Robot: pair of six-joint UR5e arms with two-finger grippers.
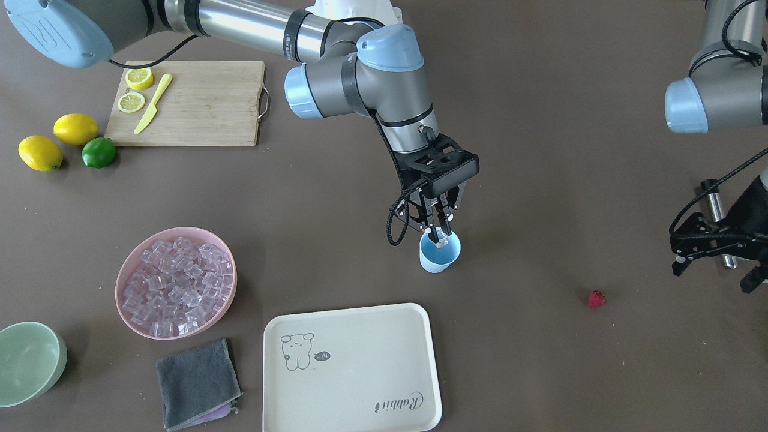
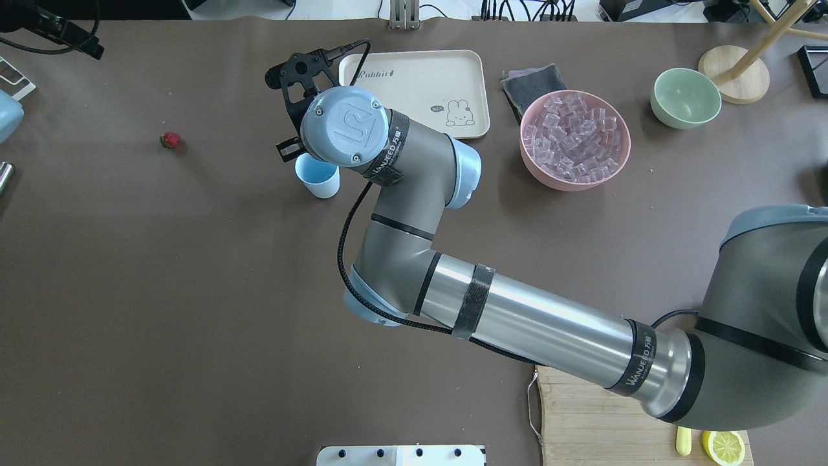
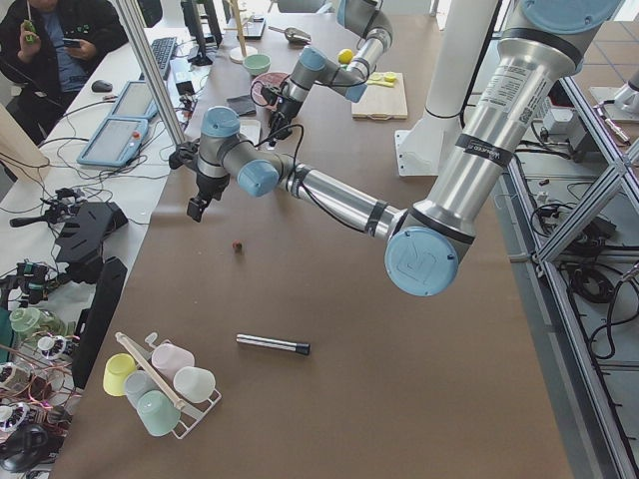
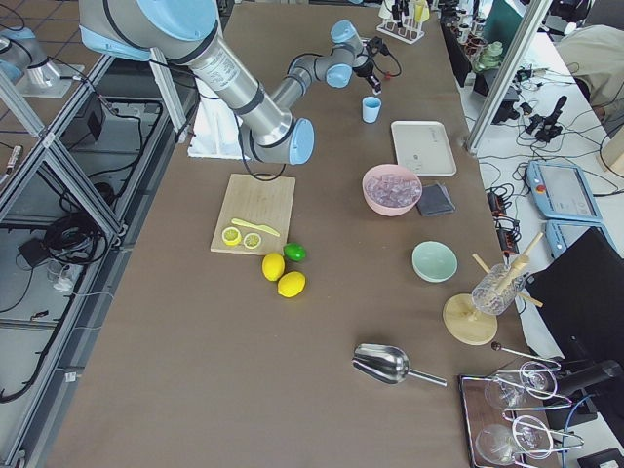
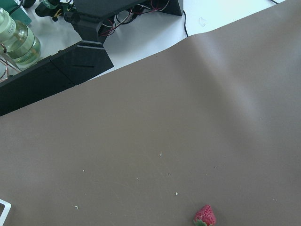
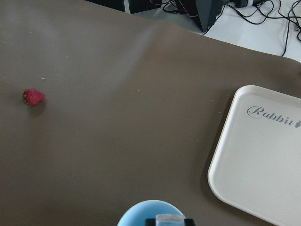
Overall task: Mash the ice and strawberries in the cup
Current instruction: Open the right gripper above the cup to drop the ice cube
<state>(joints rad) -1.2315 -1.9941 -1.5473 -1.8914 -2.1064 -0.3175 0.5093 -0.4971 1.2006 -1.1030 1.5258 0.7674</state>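
Right gripper hung directly over the cup, its fingers pinching one ice cube at the rim. The cup stood upright, mouth up, near the tray. The strawberry lay on its side, well apart from the cup, leafy end pointing away from the tray. Left gripper: fully open.

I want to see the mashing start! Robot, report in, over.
Right gripper shut on an ice cube, just over the cup. Left gripper open. Strawberry loose on the table, not in the cup. Nothing blocks the cup.
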